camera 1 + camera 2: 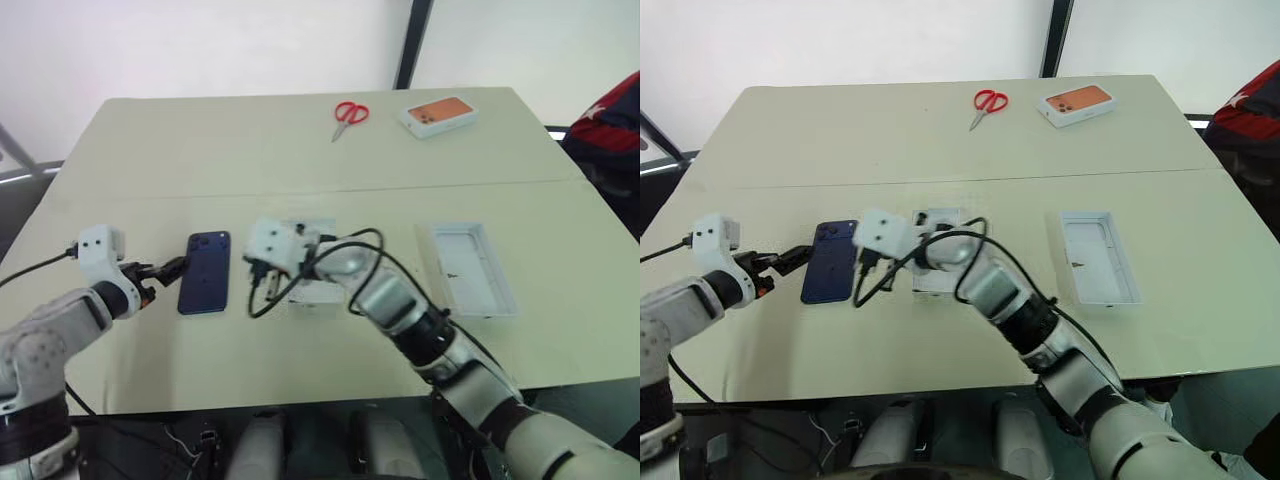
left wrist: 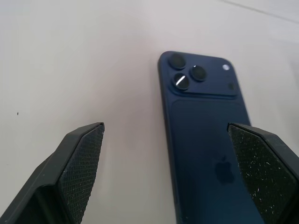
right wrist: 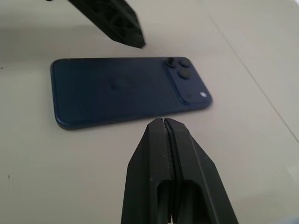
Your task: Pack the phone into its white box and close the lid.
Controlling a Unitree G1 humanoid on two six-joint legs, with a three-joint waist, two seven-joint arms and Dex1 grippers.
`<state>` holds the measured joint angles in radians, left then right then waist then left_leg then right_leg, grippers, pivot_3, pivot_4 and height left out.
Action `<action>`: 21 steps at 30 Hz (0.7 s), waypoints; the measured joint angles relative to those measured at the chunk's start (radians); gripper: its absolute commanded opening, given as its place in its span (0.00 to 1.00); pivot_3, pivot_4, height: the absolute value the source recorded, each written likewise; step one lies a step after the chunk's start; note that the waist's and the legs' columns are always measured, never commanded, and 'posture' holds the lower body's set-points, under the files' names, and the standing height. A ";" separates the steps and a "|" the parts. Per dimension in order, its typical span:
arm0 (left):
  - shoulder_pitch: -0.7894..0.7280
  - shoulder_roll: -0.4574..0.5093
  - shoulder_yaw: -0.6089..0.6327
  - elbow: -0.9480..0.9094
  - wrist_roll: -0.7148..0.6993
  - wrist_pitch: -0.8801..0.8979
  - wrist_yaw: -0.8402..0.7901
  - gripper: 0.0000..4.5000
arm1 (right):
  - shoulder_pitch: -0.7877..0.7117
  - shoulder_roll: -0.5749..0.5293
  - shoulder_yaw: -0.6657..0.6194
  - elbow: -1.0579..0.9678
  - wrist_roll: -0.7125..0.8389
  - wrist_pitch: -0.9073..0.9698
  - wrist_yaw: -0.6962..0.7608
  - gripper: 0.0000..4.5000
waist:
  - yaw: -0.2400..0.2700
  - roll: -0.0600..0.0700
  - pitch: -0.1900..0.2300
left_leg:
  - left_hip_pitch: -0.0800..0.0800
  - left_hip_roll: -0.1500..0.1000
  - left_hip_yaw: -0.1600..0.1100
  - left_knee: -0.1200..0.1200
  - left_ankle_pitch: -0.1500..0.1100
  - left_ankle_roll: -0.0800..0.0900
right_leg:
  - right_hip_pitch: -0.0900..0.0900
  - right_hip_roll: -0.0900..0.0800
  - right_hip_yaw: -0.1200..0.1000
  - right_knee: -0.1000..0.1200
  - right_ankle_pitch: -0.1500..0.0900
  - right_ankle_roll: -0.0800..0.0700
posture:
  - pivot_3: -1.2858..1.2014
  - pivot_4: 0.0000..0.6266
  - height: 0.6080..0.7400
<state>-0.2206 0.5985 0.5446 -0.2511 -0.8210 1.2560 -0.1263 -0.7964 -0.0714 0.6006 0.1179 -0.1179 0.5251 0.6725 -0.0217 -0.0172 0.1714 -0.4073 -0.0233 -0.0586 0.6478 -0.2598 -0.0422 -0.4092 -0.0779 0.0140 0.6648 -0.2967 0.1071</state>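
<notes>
Phone (image 1: 205,272) flat on the worktop (image 1: 300,150).
Left pincer (image 1: 172,267) wide apart beside it; right pincer (image 3: 164,122) pressed together, empty.

phone (image 1: 204,272) flat on table (image 1: 200,150), back up, between the two grippers | left gripper (image 1: 172,267) at its left edge | right gripper (image 3: 163,122) just right of it | box (image 1: 312,290) behind right wrist | lid (image 1: 472,268) further right, well apart | scissors (image 1: 349,116) and second box (image 1: 438,115) at far edge
</notes>
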 measured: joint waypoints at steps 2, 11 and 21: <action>-0.047 0.015 -0.005 0.054 -0.004 0.095 0.000 0.98 | -0.021 0.026 0.010 0.074 -0.022 0.004 -0.009 0.00 | 0.002 -0.001 0.000 | 0.000 -0.001 0.000 0.000 0.001 -0.003 | 0.000 0.000 0.000 0.000 0.000 0.000 | 0.52 0.24 1.00; -0.190 0.007 -0.012 0.107 0.002 0.311 -0.003 0.98 | -0.084 0.118 0.062 0.296 -0.115 -0.012 -0.038 0.00 | 0.002 -0.001 -0.001 | 0.001 -0.001 -0.001 -0.001 0.004 -0.008 | 0.000 -0.001 0.000 0.001 0.000 0.000 | 0.52 0.24 1.00; -0.187 -0.041 -0.009 0.090 -0.062 0.324 0.012 0.98 | -0.108 0.160 0.062 0.357 -0.154 -0.052 -0.026 0.00 | 0.004 0.000 -0.001 | 0.001 -0.001 -0.001 -0.001 0.005 -0.008 | 0.001 -0.002 0.000 0.001 0.000 0.000 | 0.52 0.24 1.00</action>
<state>-0.4077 0.5578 0.5358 -0.1613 -0.8833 1.5796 -0.1147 -0.9044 0.0887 0.6626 0.4745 -0.2722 0.4732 0.6465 -0.0180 -0.0172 0.1700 -0.4063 -0.0247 -0.0598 0.6467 -0.2553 -0.0505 -0.4087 -0.0799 0.0140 0.6657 -0.2967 0.1071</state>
